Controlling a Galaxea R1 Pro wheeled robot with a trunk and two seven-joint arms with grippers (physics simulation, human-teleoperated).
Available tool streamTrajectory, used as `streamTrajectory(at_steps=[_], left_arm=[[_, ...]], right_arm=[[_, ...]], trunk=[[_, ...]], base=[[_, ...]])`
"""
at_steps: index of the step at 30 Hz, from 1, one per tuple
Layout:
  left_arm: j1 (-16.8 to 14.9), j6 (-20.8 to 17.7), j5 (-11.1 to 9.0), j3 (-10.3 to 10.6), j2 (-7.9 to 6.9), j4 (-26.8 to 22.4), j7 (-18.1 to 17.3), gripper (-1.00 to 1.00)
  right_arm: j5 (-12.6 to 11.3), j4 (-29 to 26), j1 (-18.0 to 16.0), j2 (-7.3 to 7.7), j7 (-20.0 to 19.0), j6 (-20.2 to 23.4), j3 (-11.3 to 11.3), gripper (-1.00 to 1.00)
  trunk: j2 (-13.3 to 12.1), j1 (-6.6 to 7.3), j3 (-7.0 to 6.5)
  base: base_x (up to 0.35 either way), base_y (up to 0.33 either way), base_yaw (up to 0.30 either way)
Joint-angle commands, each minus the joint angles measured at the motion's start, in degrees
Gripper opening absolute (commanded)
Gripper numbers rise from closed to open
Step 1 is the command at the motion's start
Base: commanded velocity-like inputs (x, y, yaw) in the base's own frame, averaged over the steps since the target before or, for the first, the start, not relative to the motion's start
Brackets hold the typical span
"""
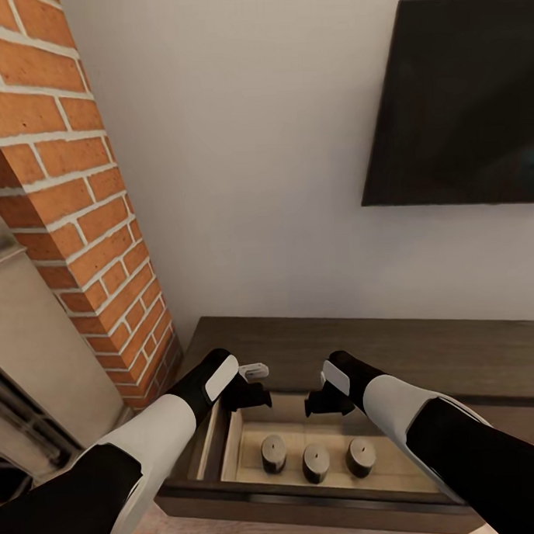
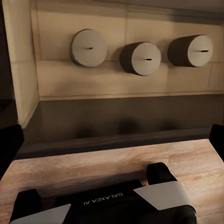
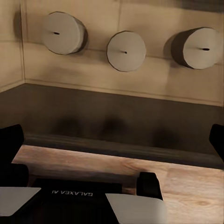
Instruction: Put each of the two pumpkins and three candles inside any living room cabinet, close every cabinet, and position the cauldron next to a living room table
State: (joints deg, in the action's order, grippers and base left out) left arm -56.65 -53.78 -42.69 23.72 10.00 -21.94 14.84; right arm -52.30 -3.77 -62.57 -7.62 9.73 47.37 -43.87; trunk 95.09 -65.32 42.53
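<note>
While both arms hung over the pulled-out drawer (image 1: 228, 447) of the cabinet (image 1: 364, 348), three candles (image 1: 316, 461) stood in a row on its pale wood floor, near the front panel and a little apart from one another. Each was upright, its short axis vertical and its flat top with the wick mark facing the ceiling; in the wrist views they showed as discs seen end-on (which fits cameras looking nearly straight down). Placed that way they sat stable and low, so my judgement was that the drawer could slide shut without catching them.

From the head view the left gripper (image 1: 253, 392) hovered above the drawer's back left corner and the right gripper (image 1: 327, 403) above its back edge, neither touching a candle. In each wrist view the dark fingertips (image 2: 10, 140) sat at opposite edges with nothing between them, so both claws looked spread and empty, as if released over the drawer. The right wrist view showed its own fingertips (image 3: 11, 140) spread likewise.

No pumpkins or cauldron appeared. A brick column (image 1: 69, 190) stood beside the cabinet, a dark screen (image 1: 458, 95) on the wall above it.
</note>
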Motion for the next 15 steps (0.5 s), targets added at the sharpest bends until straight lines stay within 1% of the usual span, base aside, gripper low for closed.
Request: streamTrajectory(at_steps=[1, 7, 15], left_arm=[[-0.04, -0.1, -0.55, 0.18, 0.0, -0.03, 0.53, 1.0], [-0.03, 0.01, -0.53, 0.17, 0.0, -0.04, 0.54, 1.0], [0.01, 0.51, -0.47, 0.1, 0.0, -0.1, 0.54, 1.0]], right_arm=[[-0.61, -0.09, -0.03, 0.03, 0.47, 0.13, -0.26, 1.0], [-0.61, -0.23, -0.02, 0.04, 0.41, -0.06, -0.32, 1.0], [-0.61, -0.27, -0.03, 0.03, 0.43, -0.14, -0.33, 1.0]], trunk=[[-0.39, 0.23, -0.2], [-2.8, 1.55, -1.75], [-2.8, 1.55, -2.48]], base=[[0.0, 0.0, 0.0], [0.0, 0.0, 0.0], [0.0, 0.0, 0.0]])
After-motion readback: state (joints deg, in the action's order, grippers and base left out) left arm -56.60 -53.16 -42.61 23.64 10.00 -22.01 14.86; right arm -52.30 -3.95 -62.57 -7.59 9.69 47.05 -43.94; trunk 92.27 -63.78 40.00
